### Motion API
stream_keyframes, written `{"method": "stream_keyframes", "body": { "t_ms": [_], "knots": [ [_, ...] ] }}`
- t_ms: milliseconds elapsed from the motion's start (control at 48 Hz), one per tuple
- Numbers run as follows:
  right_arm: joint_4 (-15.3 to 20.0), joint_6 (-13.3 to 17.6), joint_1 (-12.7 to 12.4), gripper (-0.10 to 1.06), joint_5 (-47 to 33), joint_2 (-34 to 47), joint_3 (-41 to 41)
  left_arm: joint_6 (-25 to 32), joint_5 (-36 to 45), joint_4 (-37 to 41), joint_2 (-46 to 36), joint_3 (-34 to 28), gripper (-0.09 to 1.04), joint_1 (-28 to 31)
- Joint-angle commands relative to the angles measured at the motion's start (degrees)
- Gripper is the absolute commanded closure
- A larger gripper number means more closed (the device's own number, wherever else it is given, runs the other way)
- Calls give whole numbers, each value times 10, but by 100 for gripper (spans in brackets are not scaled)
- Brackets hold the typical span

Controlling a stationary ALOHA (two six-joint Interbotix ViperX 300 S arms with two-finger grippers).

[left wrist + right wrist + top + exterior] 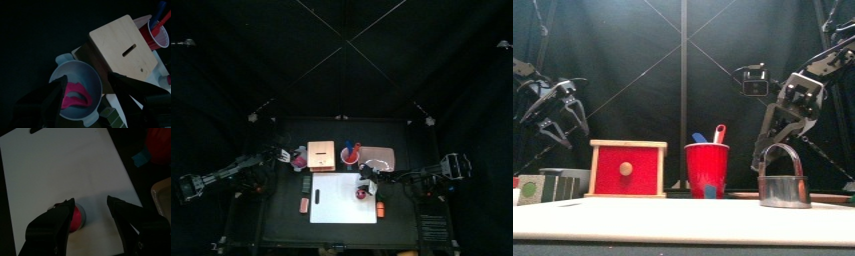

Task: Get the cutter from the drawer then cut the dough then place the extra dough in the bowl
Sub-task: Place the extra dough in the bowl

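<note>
Nearest, the metal cutter (784,182) stands toward the right of the white cutting board (60,163); the front view shows it. My right jaws (89,202) are spread, gripping nothing, above the board, the left finger partly hiding the red round (77,218), which I judge to be the cut piece. Farther left, my left jaws (85,80) hang open and empty over the blue-grey bowl (70,70), beside the wooden box (123,47). That wrist view and the top view show the pink dough (73,97) inside, so the extra looks delivered.
</note>
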Motion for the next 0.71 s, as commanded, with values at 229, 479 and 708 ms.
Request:
{"method": "stream_keyframes", "body": {
  "t_ms": [229,479,708],
  "knots": [
    [1,-1,0,8,-4,-9,-9,16,-29,20,0,-11,-3,-6],
    [-37,-2,-1,8,-45,-47,-17,76,-97,101,-1,-18,-3,-76],
    [-54,-2,-1,8,-98,-83,-8,127,-191,150,-1,-11,-3,-144]
  ]
}}
